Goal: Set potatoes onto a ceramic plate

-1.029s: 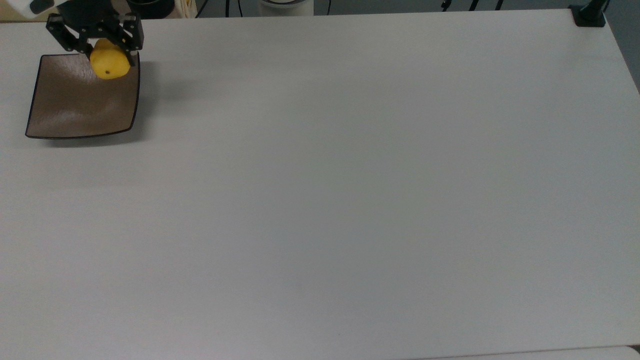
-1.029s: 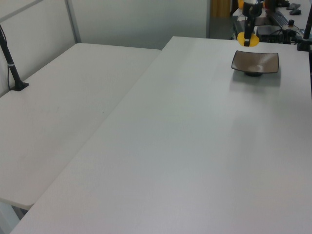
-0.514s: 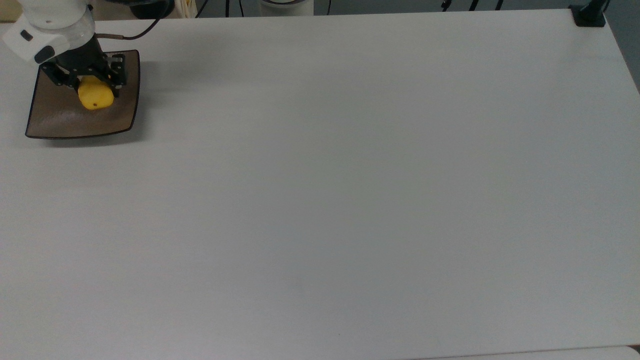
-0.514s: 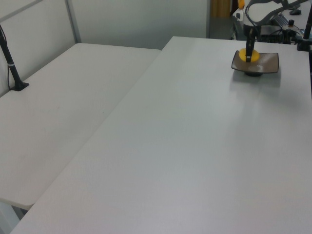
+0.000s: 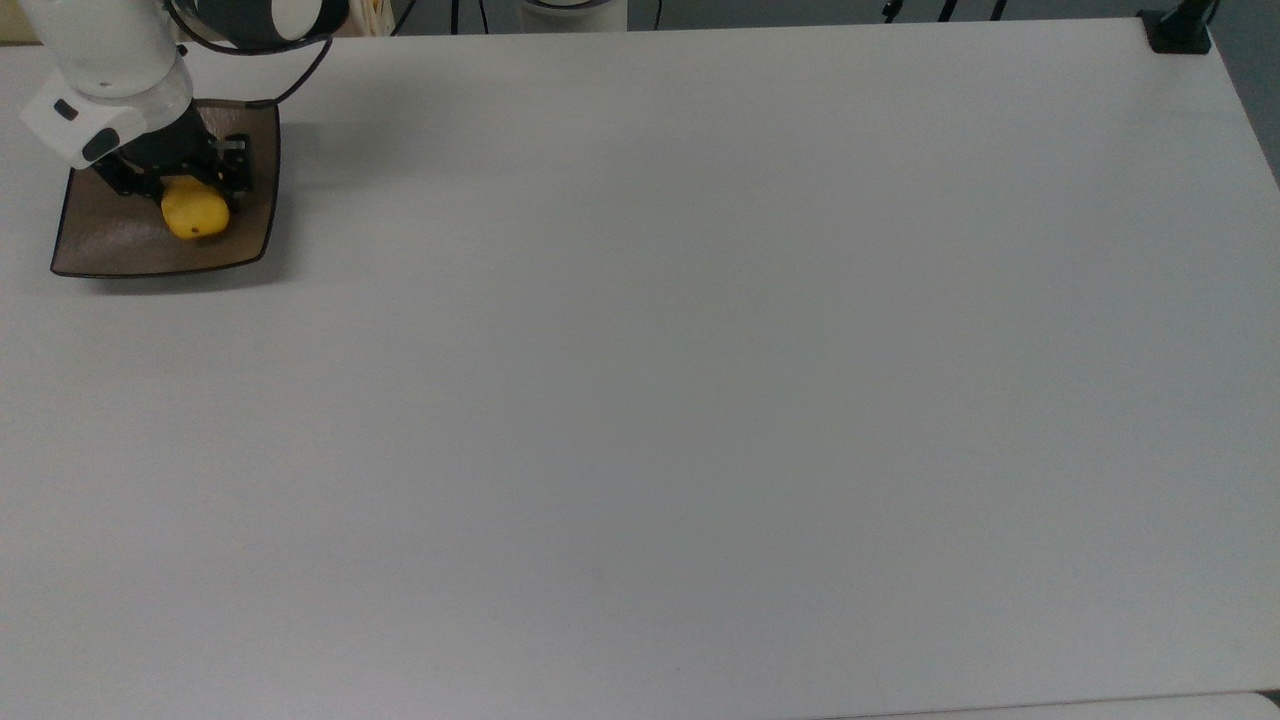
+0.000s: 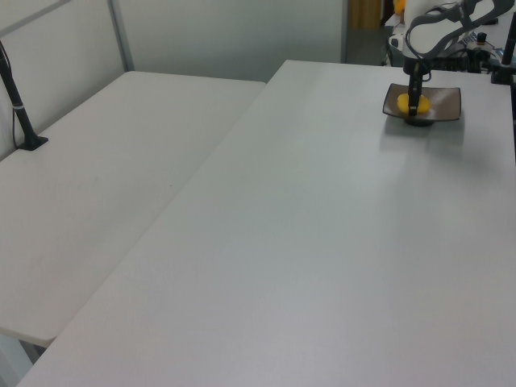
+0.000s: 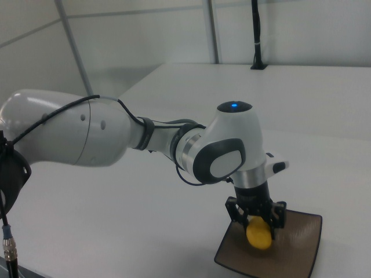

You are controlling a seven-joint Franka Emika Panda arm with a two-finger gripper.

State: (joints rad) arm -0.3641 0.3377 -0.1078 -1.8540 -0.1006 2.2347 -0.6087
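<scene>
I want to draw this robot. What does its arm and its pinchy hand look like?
The arm is fat, round and glossy white, with dark grey rings at its joints and a dark grey patch on the side. A small blue light glows on top of one joint. A thin black cable loops along it. The gripper is small, black and boxy, with two short fingers.

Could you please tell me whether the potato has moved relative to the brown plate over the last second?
Yes. In the top view the potato has come off the plate's far right corner toward its middle, held in the gripper.
</scene>
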